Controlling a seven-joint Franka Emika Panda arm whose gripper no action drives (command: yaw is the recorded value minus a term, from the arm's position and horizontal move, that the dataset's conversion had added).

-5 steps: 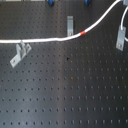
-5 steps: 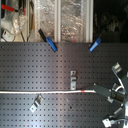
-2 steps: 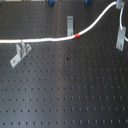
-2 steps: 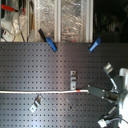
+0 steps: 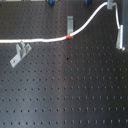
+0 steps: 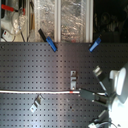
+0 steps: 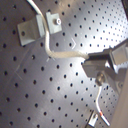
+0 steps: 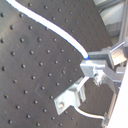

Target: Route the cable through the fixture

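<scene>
Clamped on the cable [image 7: 65, 53], the gripper [image 7: 86, 64] has both fingers pressed against the white line in both wrist views. In the second exterior view the arm [image 6: 117, 85] reaches in from the second exterior view's right, low over the perforated board [image 6: 30, 65]. From there the cable lies across the board toward the first exterior view's left, its red band [image 5: 68, 37] just below a metal bracket [image 5: 70, 22]. Both wrist views show it bending beside another bracket [image 7: 34, 27]. Both exterior views show two blue clamps [image 6: 48, 41] on the board's back edge.
</scene>
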